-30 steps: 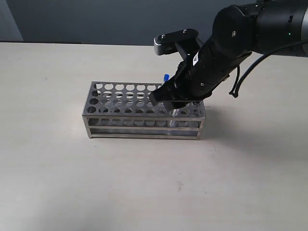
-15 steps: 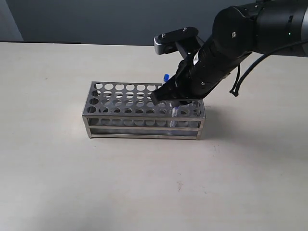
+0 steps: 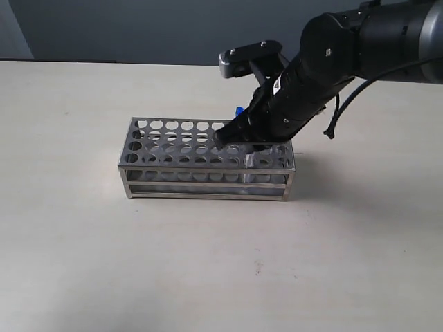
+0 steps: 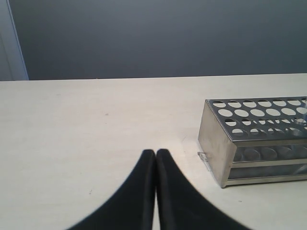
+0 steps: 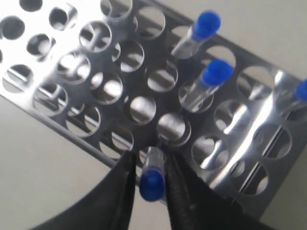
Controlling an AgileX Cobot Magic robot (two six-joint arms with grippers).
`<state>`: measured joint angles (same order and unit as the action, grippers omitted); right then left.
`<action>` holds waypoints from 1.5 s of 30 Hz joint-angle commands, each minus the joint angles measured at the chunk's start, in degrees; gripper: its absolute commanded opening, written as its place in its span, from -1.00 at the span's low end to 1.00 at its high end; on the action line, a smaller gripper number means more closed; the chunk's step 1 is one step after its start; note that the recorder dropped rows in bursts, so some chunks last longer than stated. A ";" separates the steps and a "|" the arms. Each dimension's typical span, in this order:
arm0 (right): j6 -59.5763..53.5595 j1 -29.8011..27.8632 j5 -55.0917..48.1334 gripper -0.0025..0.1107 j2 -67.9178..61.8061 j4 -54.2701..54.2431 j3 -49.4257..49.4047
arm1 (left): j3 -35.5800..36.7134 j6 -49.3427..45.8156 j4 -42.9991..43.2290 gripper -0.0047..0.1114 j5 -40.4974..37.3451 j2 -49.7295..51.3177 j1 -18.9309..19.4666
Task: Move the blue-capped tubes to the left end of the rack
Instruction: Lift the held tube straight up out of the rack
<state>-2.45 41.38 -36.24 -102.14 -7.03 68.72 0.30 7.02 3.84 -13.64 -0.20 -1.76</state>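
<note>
Four blue-capped tubes (image 5: 217,72), shiny perforated rack (image 4: 213,139)

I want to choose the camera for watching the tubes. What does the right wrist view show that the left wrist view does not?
Only the right wrist view: the right gripper slightly open around one blue-capped tube, and three more blue-capped tubes standing in rack holes. Only the left wrist view: the left gripper, shut and empty, and a dark wall behind. Both: the rack on the pale table.
</note>
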 commanded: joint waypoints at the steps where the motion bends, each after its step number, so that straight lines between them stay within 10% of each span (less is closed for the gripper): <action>1: -0.05 0.00 -1.89 -0.22 -0.98 -0.31 -0.44 | -0.30 0.04 0.06 -0.90 0.40 0.20 -0.22; 5: 0.90 0.00 -1.93 -0.21 -0.98 -0.31 -0.44 | -0.30 0.04 0.06 -0.90 0.40 0.20 -0.22; 13: 0.90 0.00 -1.93 -0.96 -0.98 -0.31 -0.44 | -0.30 0.04 0.06 -0.90 0.40 0.20 -0.22; 27: 0.90 0.00 -8.05 -0.97 11.12 0.58 -0.32 | -0.30 0.04 0.06 -0.90 0.40 0.20 -0.22; 45: -9.03 3.38 -17.30 -0.97 -0.68 -1.58 24.09 | -0.30 0.04 0.06 -0.90 0.40 0.20 -0.22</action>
<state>-8.43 44.62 -53.30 -99.78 -6.75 89.31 0.30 7.02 3.84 -13.64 -0.20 -1.76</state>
